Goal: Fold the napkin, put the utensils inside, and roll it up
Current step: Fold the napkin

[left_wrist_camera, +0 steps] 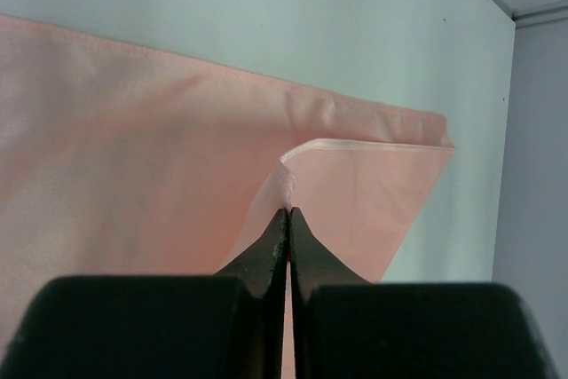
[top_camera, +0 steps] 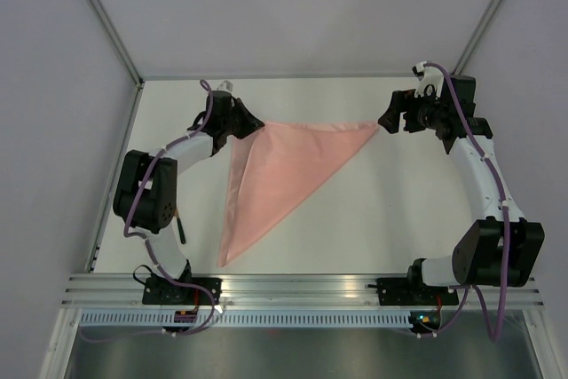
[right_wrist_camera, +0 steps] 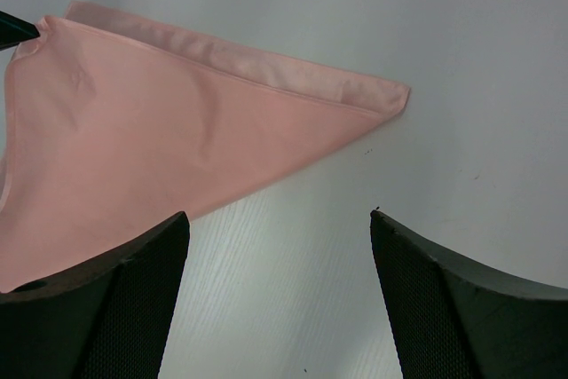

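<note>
Top external view, soft pink napkin (top_camera: 284, 166) nearly folded triangular, left gripper (left_wrist_camera: 288, 216) pinching its corner, right gripper (right_wrist_camera: 278, 217) spread wide

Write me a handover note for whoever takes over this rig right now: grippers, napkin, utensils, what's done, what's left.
Left gripper: shut on a corner of the napkin, far left.
Right gripper: open, empty, just off the napkin's right tip.
Napkin: nearly folded into a triangle, lying on the table.
Utensils: slim dark stick beside the left arm, outside the napkin.
Nearly done: diagonal fold. Left: put utensils inside, roll up.
</note>
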`<move>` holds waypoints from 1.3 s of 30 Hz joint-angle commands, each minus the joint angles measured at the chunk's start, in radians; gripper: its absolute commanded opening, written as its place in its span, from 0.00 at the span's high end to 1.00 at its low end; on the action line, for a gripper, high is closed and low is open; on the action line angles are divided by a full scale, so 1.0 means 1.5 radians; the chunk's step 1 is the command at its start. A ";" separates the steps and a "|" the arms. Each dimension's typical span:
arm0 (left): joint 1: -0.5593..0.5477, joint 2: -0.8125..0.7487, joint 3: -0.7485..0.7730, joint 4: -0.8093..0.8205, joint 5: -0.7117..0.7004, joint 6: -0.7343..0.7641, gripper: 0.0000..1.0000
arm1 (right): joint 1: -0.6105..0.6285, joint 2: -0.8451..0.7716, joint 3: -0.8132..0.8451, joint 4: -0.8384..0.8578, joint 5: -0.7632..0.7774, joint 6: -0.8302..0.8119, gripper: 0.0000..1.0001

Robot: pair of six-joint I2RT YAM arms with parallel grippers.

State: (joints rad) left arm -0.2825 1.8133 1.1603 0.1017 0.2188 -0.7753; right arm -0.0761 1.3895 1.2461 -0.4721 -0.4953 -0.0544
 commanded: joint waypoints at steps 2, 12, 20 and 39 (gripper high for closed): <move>0.018 0.014 0.038 -0.005 0.023 -0.030 0.98 | -0.003 0.004 0.007 -0.005 -0.003 -0.001 0.12; 0.046 0.031 0.051 -0.011 0.029 -0.022 0.98 | -0.003 0.005 0.008 -0.004 -0.004 -0.002 0.12; 0.060 0.046 0.064 -0.015 0.033 -0.017 0.98 | -0.003 0.009 0.008 -0.003 -0.005 -0.003 0.12; 0.084 0.078 0.091 -0.017 0.048 -0.011 0.98 | -0.002 0.028 0.009 -0.002 -0.004 -0.005 0.12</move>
State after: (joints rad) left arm -0.1654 1.9152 1.2510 0.0807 0.2508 -0.7750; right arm -0.0761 1.4246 1.2461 -0.4728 -0.4961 -0.0574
